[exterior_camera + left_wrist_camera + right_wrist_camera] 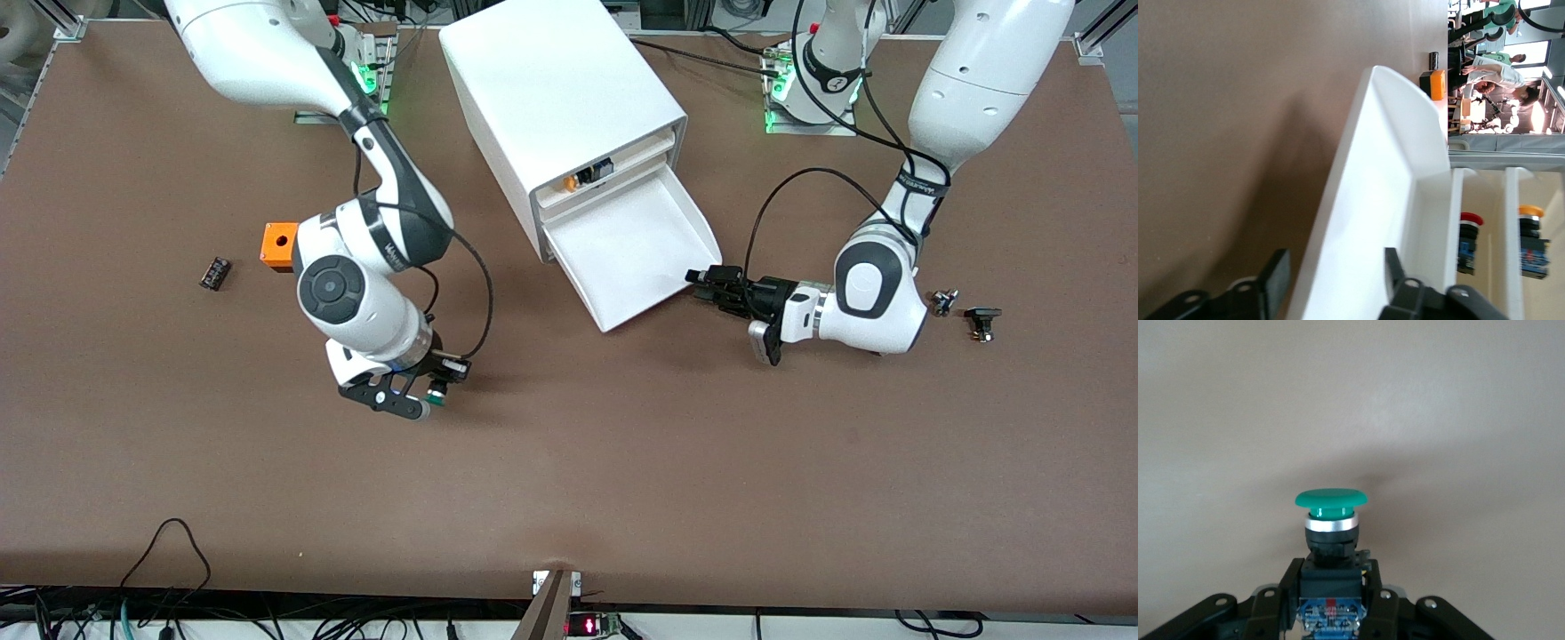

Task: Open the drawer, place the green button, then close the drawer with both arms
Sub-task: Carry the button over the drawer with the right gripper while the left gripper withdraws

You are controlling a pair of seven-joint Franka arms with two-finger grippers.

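Front view shows your left gripper [702, 283] with spread fingers straddling the corner wall of the pulled-out drawer [636, 244], likely to steady it open. Your right gripper [425, 391] has fingers clamped on the button [436, 397] well above the tabletop [622, 462], ready to carry to it

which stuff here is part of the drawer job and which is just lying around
In the job:
- drawer, pulled open
- button, in the right tool
- left tool, at the drawer's front corner

Lying about:
- orange cube
- black block
- small parts beside the left arm
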